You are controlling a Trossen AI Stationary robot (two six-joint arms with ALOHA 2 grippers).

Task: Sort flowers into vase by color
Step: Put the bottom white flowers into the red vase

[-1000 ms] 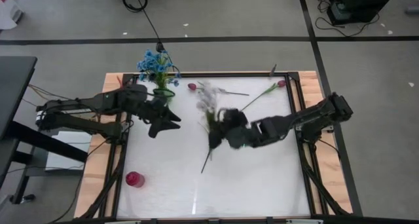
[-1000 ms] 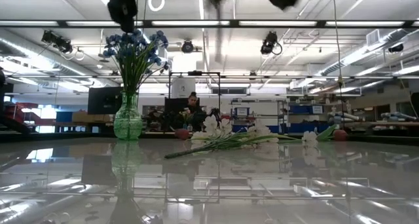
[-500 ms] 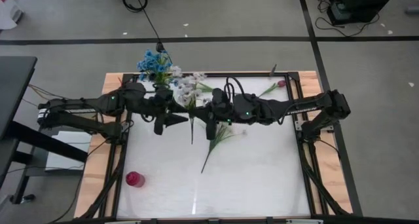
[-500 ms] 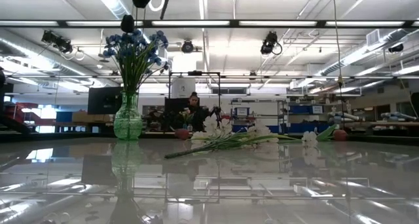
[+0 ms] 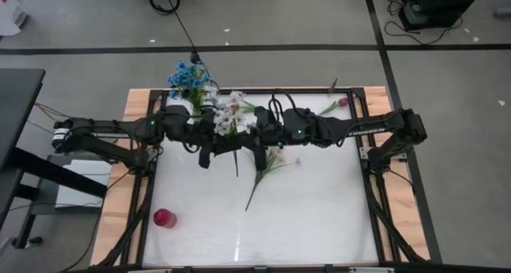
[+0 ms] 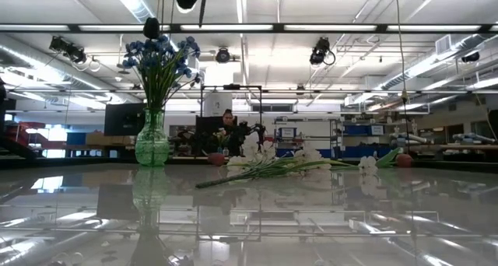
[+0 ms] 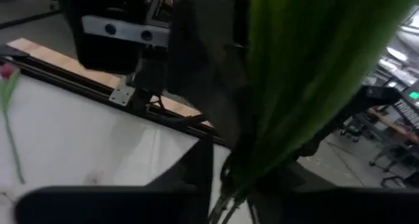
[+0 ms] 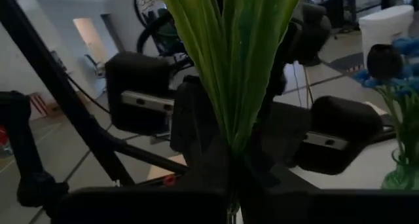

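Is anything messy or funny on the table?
Yes. A white sprig and pink tulips lie flat on the table, not in any vase. Only the blue flowers stand in the green vase.

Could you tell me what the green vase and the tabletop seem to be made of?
The green vase looks like glass: it is translucent, glossy and tinted, and the stems of the blue flowers standing in it show through its neck. The tabletop appears to be a smooth, glossy white panel, possibly laminate or acrylic, since it mirrors the vase and ceiling lights sharply. Its frame looks like black metal.
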